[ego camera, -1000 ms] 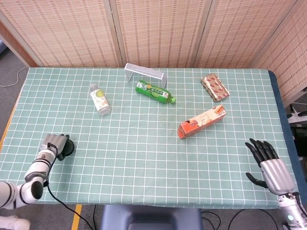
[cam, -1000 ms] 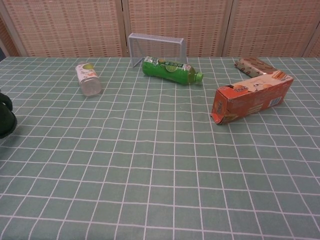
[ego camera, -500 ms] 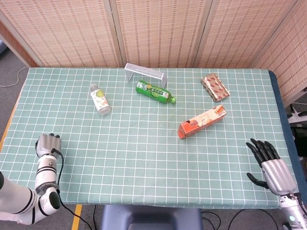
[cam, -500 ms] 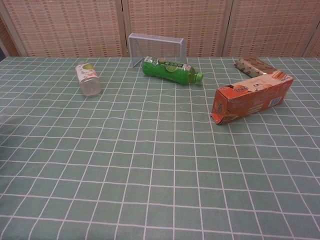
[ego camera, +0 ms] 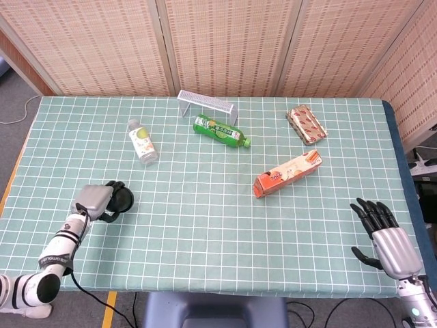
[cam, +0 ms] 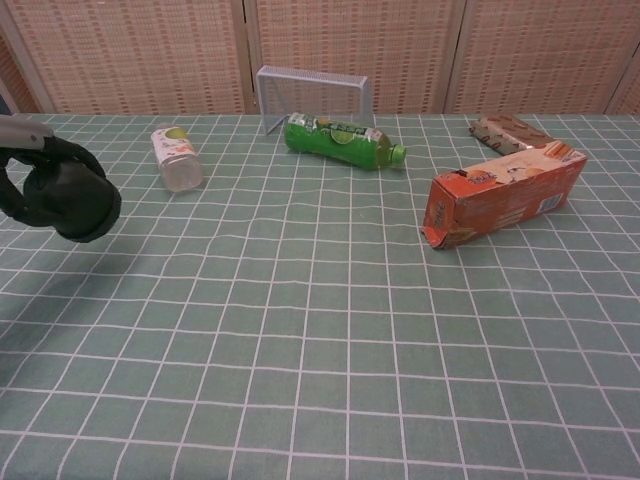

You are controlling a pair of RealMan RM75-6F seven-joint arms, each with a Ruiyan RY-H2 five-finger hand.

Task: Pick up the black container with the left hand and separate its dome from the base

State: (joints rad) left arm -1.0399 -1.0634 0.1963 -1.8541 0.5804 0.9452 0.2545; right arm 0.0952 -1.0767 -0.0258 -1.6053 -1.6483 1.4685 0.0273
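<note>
Head view: left hand [ego camera: 95, 199] curled round the round, smooth black plastic container [ego camera: 121, 199], near table's left edge. Right hand [ego camera: 382, 236] idle at the right edge, fingers spread, nothing held.

Chest view: container [cam: 72, 200] lifted off the cloth, fingers [cam: 30, 165] wrapped over it. Prob light, rigid, slick; grip base, leave dome free.

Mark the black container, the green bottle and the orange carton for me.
black container [cam: 75, 200], chest view, on its dark rounded body
green bottle [ego camera: 220, 130], head view, on its label
orange carton [cam: 505, 195], chest view, on its long side
</note>
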